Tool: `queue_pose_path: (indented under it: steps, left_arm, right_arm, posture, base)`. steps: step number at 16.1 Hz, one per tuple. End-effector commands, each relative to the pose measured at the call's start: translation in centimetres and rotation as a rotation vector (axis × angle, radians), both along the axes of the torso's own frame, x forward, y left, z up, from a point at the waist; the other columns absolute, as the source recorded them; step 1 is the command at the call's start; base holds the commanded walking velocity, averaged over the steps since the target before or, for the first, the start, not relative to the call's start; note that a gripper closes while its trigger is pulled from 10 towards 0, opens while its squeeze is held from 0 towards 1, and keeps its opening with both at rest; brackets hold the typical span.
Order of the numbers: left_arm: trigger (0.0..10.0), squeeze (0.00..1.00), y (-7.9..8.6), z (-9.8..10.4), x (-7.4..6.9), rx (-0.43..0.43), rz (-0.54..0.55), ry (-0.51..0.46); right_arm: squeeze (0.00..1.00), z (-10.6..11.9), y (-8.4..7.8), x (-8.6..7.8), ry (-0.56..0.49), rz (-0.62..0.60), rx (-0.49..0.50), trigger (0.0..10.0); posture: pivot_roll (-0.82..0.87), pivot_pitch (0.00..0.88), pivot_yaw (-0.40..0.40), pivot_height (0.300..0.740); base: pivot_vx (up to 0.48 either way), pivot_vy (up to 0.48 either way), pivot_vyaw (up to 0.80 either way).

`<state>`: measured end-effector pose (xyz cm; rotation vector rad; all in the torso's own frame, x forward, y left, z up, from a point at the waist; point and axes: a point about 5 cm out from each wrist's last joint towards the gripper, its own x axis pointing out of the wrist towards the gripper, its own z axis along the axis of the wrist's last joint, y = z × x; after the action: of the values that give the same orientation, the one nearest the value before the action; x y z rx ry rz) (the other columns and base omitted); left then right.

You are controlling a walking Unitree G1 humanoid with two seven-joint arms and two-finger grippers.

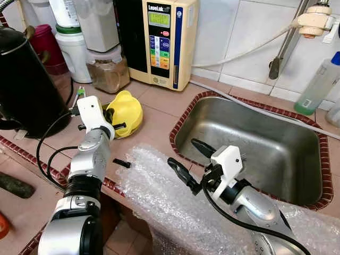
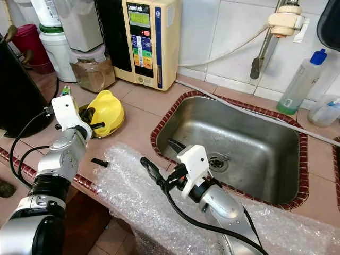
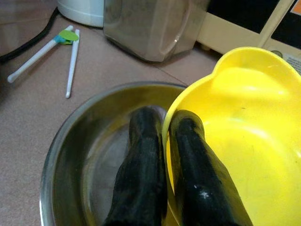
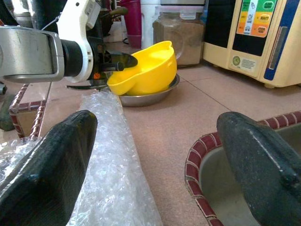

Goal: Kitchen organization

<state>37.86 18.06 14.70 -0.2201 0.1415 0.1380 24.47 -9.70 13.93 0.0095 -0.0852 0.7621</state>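
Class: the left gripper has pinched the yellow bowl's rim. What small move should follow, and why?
Probably lift it slightly. The left gripper is shut on the yellow bowl, which sits tilted inside the steel bowl; raising it would separate them.

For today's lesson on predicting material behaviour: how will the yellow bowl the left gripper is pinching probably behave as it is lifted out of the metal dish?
The yellow bowl looks like thin moulded plastic, so probably light and fairly stiff. The left gripper pinches only its rim, so it may swing or tilt. Its glossy surface could slip. The metal dish beneath will likely stay put.
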Motion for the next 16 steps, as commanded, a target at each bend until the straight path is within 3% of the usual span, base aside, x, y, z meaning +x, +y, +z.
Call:
queue_pose_path:
  steps: [1,2,4,8,16]
  left_arm:
    - [0.0,0.0,0.1,0.4,-0.1,0.02,0.007,-0.041]
    - [0.0,0.0,0.1,1.2,-0.2,0.072,-0.002,-0.097]
    - [0.0,0.0,-0.3,2.2,-0.2,0.098,-0.023,-0.174]
    - [0.0,0.0,-3.3,3.8,-1.1,0.259,-0.171,-0.346]
    - [0.0,0.0,-8.8,3.2,-3.6,0.299,-0.446,-0.437]
  right_arm:
    - [0.0,0.3,-0.2,0.2,-0.016,-0.016,-0.009,10.0]
    - [0.0,0.3,-0.2,0.3,-0.018,-0.025,-0.01,10.0]
    - [0.0,0.4,-0.3,0.5,-0.025,-0.042,-0.01,10.0]
    - [0.0,1.5,-0.9,2.1,-0.038,-0.187,0.073,10.0]
    - [0.0,3.1,-0.3,4.0,0.002,-0.278,0.246,10.0]
  posture:
    - [-0.01,0.027,0.028,0.74]
    - [-0.01,0.027,0.028,0.74]
    - [-0.01,0.022,0.027,0.74]
    - [0.0,0.02,0.025,0.74]
    - [0.0,0.022,0.028,0.74]
  base:
    - [0.0,0.0,0.0]
    - [0.0,0.0,0.0]
    - [0.0,0.0,0.0]
    - [0.0,0.0,0.0]
    - [0.0,0.0,0.0]
